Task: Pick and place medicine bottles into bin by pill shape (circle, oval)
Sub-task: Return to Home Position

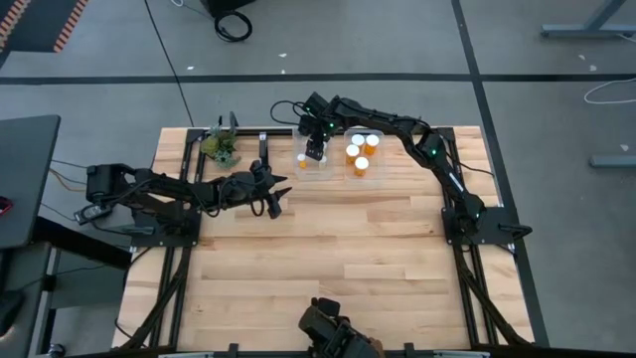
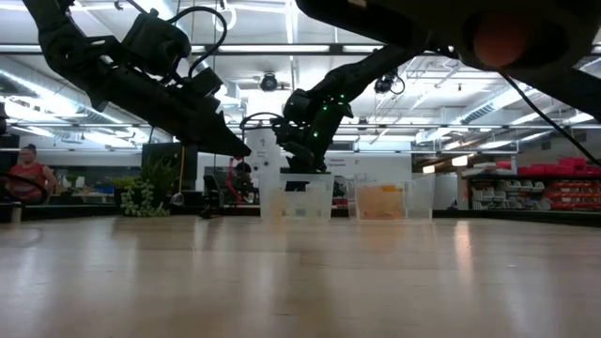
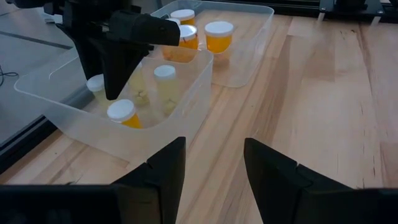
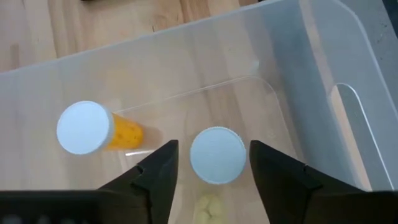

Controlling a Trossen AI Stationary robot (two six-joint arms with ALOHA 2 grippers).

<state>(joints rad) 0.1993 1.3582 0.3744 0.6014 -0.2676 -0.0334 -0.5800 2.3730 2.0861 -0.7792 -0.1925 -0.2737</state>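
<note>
"Two questions: where is your right gripper (image 1: pixel 316 152), and is it holding anything?"

"It hangs over the left bin (image 3: pixel 180 118) and points down into it. It holds nothing. Its fingers are partly open. One small bottle (image 4: pixel 217 155) stands right under them with its white cap up. There is a gap on each side of the cap, so my fingers do not touch it."

"What else is in that bin?"

"A second small bottle (image 4: pixel 84 127) is close by, and I can see its orange side. From my left wrist I count three white caps in there."

"And the other bin?"

"The right bin (image 3: pixel 252 50) sits just beside the left one, at the far edge of my table (image 1: pixel 348 259). Both bins are clear. A few wider bottles (image 3: pixel 219 36) stand in the right one. They are orange with white caps."

"Where is your left gripper (image 1: pixel 281 196)?"

"It floats above bare wood, near the left bin but apart from it. Its fingers are open too, with nothing between them."

"Is that a plant?"

"Yes, a little green plant (image 1: pixel 221 147) sits by the far edge, off to the left of the bins."
</note>
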